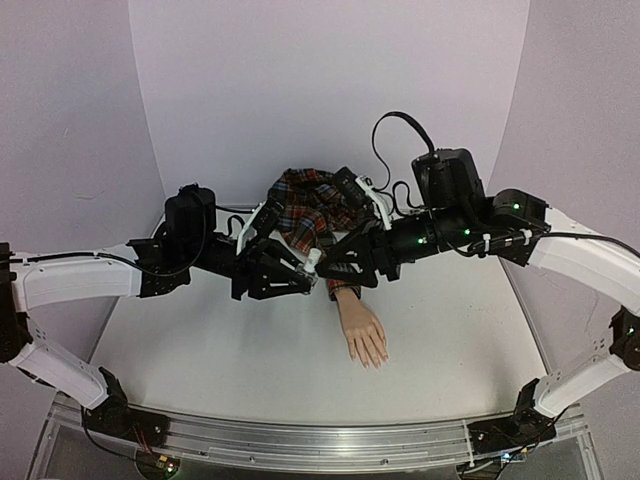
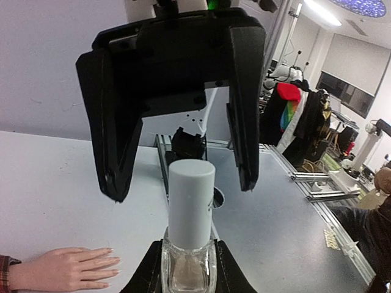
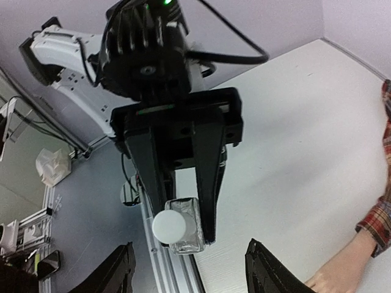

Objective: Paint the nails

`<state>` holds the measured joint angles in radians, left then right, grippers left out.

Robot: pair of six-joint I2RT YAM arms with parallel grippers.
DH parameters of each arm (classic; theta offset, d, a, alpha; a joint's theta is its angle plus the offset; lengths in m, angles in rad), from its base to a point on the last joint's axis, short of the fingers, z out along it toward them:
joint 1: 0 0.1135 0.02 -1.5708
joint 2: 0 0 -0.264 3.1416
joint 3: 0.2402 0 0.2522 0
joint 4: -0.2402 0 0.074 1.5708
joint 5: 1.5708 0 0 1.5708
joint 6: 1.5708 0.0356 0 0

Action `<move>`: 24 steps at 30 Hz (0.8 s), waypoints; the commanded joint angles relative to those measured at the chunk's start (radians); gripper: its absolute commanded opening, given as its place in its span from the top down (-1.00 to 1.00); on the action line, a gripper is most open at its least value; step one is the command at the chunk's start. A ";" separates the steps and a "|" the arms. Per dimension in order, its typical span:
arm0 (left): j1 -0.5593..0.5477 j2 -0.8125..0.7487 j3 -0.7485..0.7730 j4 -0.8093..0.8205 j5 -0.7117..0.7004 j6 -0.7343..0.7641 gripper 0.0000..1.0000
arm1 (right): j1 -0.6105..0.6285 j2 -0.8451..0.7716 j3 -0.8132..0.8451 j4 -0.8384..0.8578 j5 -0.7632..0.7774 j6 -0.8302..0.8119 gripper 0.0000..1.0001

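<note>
Left gripper (image 2: pixel 189 282) pinched the bottle (image 2: pixel 188 262), right gripper (image 2: pixel 182 183) spread astride its cap (image 2: pixel 190 201), seemingly not touching, needing a square close before twisting; nails (image 2: pixel 115 261) lay below, aside of the pinching fingers (image 2: pixel 153 274)

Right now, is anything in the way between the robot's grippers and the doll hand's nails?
Nothing visible does. The nails lie uncovered on the table. The left gripper holds the capped bottle above it, and the right gripper is open near the cap.
</note>
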<state>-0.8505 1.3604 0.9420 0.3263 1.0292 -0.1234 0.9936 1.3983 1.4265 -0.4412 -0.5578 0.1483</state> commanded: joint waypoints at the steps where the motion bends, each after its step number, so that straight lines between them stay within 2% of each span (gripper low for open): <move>1: 0.005 0.010 0.054 0.063 0.120 -0.049 1.00 | 0.002 0.048 0.050 0.025 -0.135 -0.040 -0.22; 5: 0.005 0.019 0.059 0.063 0.138 -0.059 1.00 | 0.002 0.077 0.080 0.046 -0.160 -0.040 -0.09; 9: 0.005 0.019 0.057 0.063 0.132 -0.058 1.00 | 0.002 0.103 0.107 0.065 -0.189 -0.040 0.14; 14: 0.005 0.027 0.056 0.061 0.135 -0.059 1.00 | 0.002 0.116 0.115 0.073 -0.199 -0.036 0.20; 16: 0.005 0.027 0.057 0.059 0.133 -0.059 1.00 | 0.002 0.116 0.113 0.074 -0.202 -0.033 0.30; 21: 0.006 0.024 0.056 0.057 0.094 -0.060 0.99 | 0.003 0.120 0.100 0.078 -0.209 -0.028 0.64; 23: 0.009 0.011 0.052 0.058 0.023 -0.061 1.00 | 0.009 0.120 0.089 0.086 -0.203 -0.022 0.92; 24: 0.012 0.003 0.045 0.061 -0.028 -0.064 1.00 | 0.014 0.120 0.080 0.092 -0.172 -0.019 1.00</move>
<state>-0.8497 1.3834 0.9478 0.3285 1.1192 -0.2155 0.9928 1.5074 1.4998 -0.4012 -0.7215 0.1020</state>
